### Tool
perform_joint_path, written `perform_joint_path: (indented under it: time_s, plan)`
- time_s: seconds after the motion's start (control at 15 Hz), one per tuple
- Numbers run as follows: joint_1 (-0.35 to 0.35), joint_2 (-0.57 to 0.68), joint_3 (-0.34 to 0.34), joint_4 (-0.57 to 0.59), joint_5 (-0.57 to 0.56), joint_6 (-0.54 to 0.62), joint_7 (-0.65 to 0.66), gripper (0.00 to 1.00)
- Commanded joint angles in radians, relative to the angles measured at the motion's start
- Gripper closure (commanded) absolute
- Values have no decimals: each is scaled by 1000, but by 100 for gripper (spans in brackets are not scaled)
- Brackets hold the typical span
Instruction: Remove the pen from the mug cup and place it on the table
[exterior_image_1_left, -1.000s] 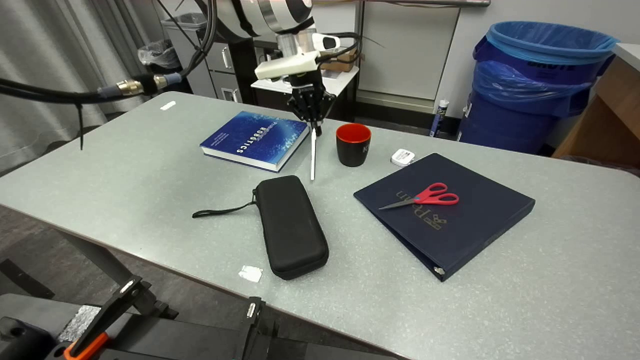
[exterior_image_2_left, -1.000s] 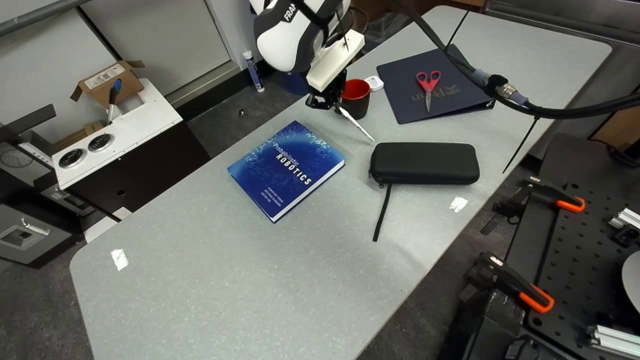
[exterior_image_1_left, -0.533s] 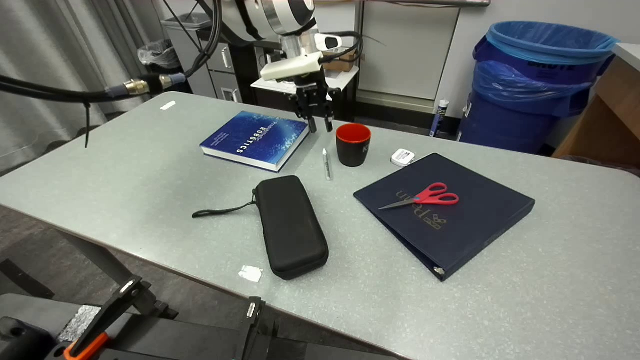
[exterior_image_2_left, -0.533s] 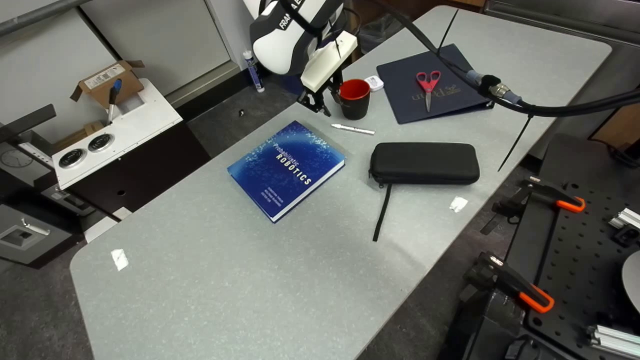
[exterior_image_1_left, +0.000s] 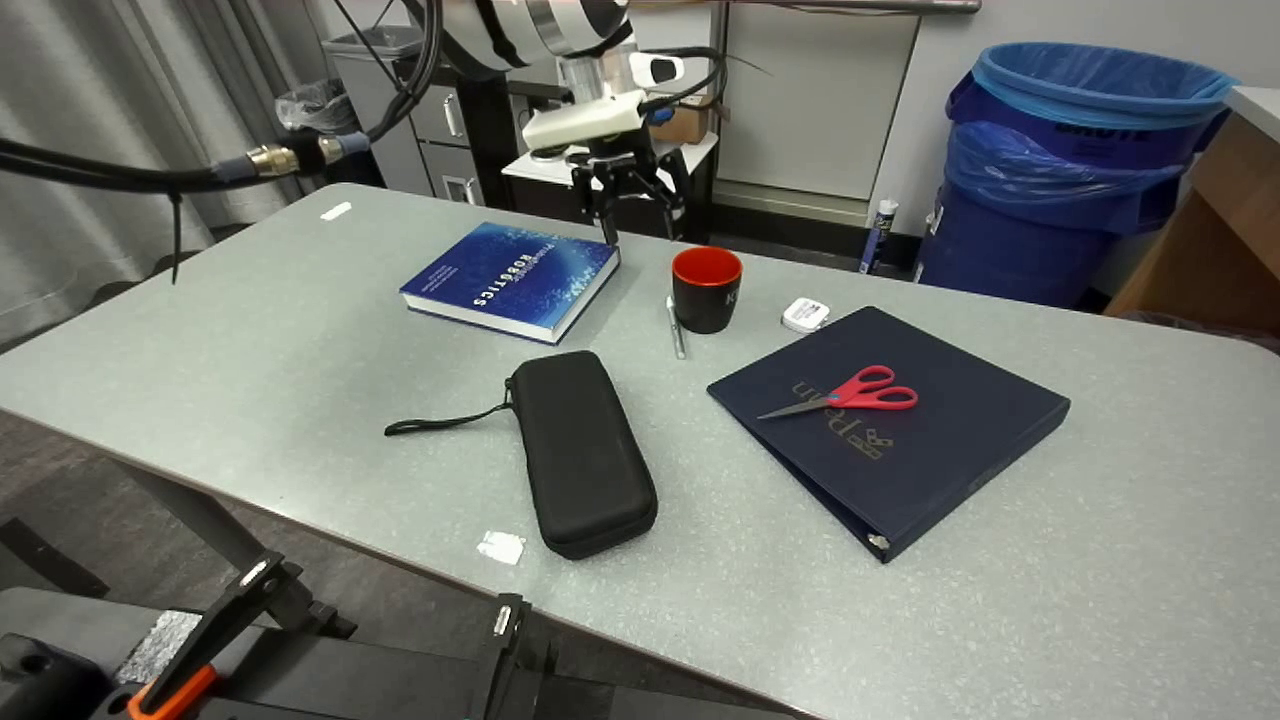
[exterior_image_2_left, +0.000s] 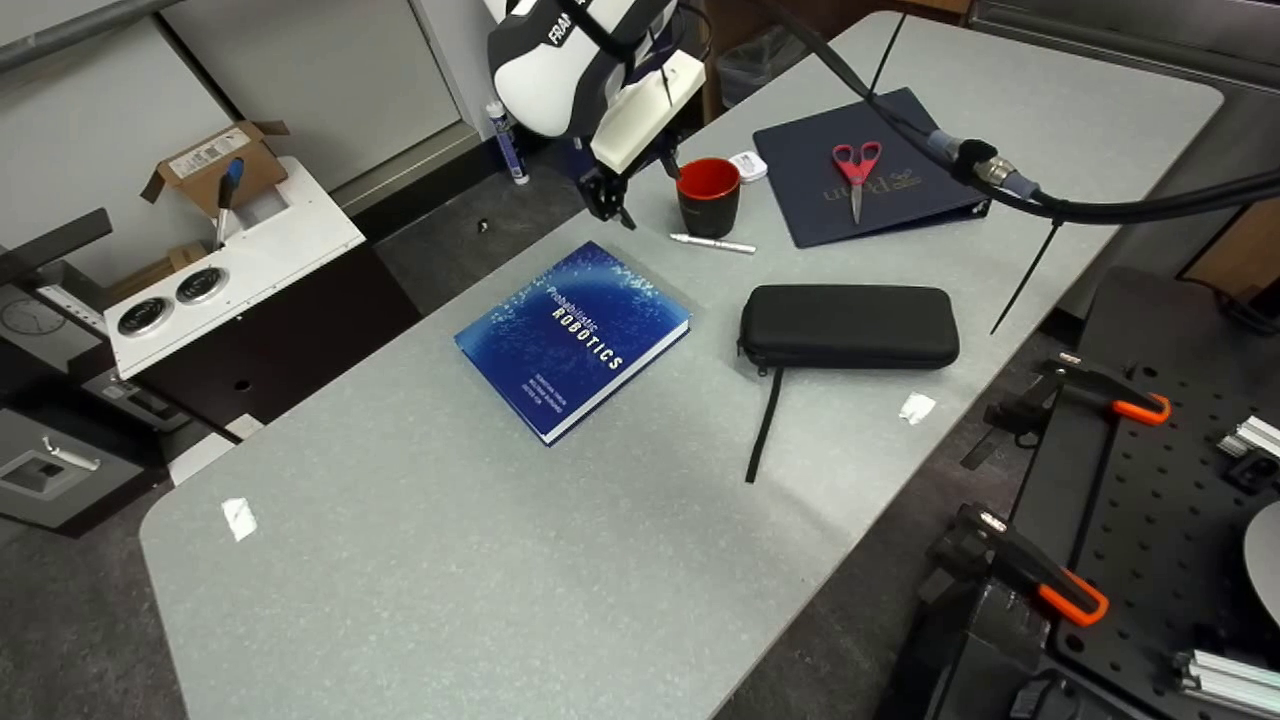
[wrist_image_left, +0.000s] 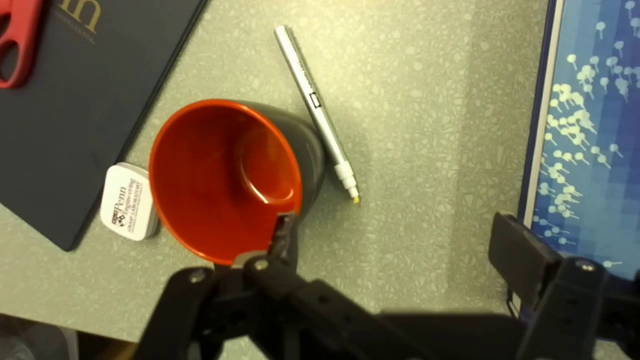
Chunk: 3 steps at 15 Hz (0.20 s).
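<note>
The pen (exterior_image_1_left: 676, 328), a slim silver-white marker with a pale tip, lies flat on the light grey table (exterior_image_1_left: 300, 350). It rests right beside the mug cup (exterior_image_1_left: 705, 305), black outside and red within; whether they touch I cannot tell. The wrist view shows the full length of the pen (wrist_image_left: 319, 115) and an empty-looking inside of the upright mug cup (wrist_image_left: 215, 165). My gripper (wrist_image_left: 392, 220) is open, its fingers wide apart with only tabletop seen between them. In an exterior view the gripper (exterior_image_1_left: 643, 238) hangs above the table's far edge, between book and mug.
A blue book (exterior_image_1_left: 510, 280) lies close by on the opposite side from the mug. Red-handled scissors (exterior_image_1_left: 850, 395) rest on a dark binder (exterior_image_1_left: 970, 430). Nearby are a small white box (exterior_image_1_left: 805, 315) and a black zip case (exterior_image_1_left: 585, 450) with a strap.
The gripper has opened and let go of the pen, which went from slanting in the fingers to lying flat and shifted toward the mug. The gripper has risen slightly.
</note>
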Motion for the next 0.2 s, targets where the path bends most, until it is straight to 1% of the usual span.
perform_joint_path:
  time_s: [0.0,0.13]
  plan:
    - [-1,3,1,7,0,-3,-2,0]
    - [-1,3,1,8,-1,-3,-3,0]
